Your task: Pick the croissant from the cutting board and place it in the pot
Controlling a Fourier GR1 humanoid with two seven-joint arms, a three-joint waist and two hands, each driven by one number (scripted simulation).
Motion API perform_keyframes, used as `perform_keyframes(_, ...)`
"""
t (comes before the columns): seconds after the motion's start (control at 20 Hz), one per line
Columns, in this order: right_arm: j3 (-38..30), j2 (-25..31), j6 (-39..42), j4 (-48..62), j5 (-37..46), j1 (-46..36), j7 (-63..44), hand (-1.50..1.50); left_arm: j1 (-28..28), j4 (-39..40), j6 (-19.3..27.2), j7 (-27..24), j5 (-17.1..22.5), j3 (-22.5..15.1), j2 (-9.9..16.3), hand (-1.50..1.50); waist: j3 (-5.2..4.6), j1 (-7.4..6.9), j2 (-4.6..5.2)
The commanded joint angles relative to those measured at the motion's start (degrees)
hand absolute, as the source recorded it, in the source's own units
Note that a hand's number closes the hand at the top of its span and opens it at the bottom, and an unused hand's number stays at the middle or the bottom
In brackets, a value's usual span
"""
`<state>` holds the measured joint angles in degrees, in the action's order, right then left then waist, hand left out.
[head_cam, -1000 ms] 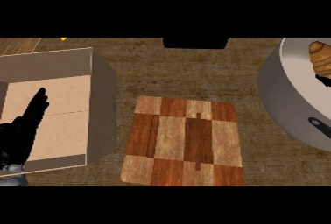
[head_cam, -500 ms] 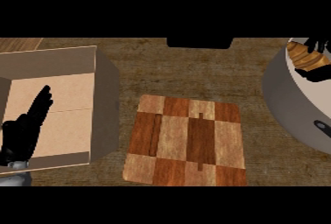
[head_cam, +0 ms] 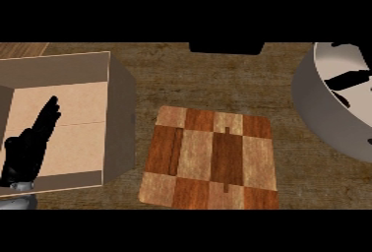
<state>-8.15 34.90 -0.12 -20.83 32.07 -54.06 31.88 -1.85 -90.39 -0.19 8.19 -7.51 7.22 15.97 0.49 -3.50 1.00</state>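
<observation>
Two hands are listed for this station. State the position of the left one. (Operator)

The left hand (head_cam: 29,147) shows at the view's left edge, over the floor of the open cardboard box (head_cam: 120,123). It is flat and extended: the fingers (head_cam: 48,114) are straight, held together, and point up the view with a slight lean to the right. It holds nothing. A short piece of grey forearm (head_cam: 16,201) enters from the lower left corner. (Technician)

And the right hand? (Operator)

Only dark parts of the right hand (head_cam: 349,80) show, inside the pot (head_cam: 316,113) at the view's right edge. They lie against the pot's pale inner surface, partly cut off by the frame. Whether this hand is spread, closed, or holding an item cannot be told. (Technician)

Location of the croissant? (Operator)

It cannot be told. The croissant is not seen in this view. The dark parts of the right hand cover part of the pot's interior, and the rest of the pot runs out of frame. (Technician)

Layout of the remaining items? (Operator)

The cutting board (head_cam: 210,157) lies flat on the wooden counter (head_cam: 218,78) at centre, between box and pot, touching neither. It shows a chequer of light and dark wood. A black object (head_cam: 225,47) sits at the top edge, above the board. (Technician)
</observation>
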Motion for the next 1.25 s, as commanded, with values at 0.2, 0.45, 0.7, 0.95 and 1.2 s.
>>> perform_keyframes(0.2,-10.35,-2.21,1.51,4.09,-10.10,-3.24,9.64,-1.50,-0.62,2.52,0.03,0.13,0.33,0.87,-0.54,0.00,-0.24,0.90,0.38)
perform_keyframes(0.45,-17.01,1.45,10.40,6.32,-17.36,-4.60,9.18,-1.50,1.05,1.09,-0.76,0.79,0.86,1.65,-0.13,0.00,-0.37,1.71,-0.29)
perform_keyframes(0.7,-16.76,8.00,23.01,8.29,-17.92,-3.51,6.78,-1.50,2.07,-1.03,-1.02,1.41,1.43,2.31,-0.53,0.00,-0.40,2.04,-0.55)
perform_keyframes(0.95,-18.30,11.45,29.35,10.31,-19.46,1.65,10.87,-1.50,1.74,0.61,-1.32,0.33,-0.04,1.90,-0.09,0.00,-0.32,1.60,-0.18)
perform_keyframes(1.2,-21.03,18.83,38.35,10.80,-22.63,8.02,13.59,-1.50,2.36,0.33,-0.25,-0.45,0.56,2.65,-1.44,0.00,-0.25,2.28,-0.32)
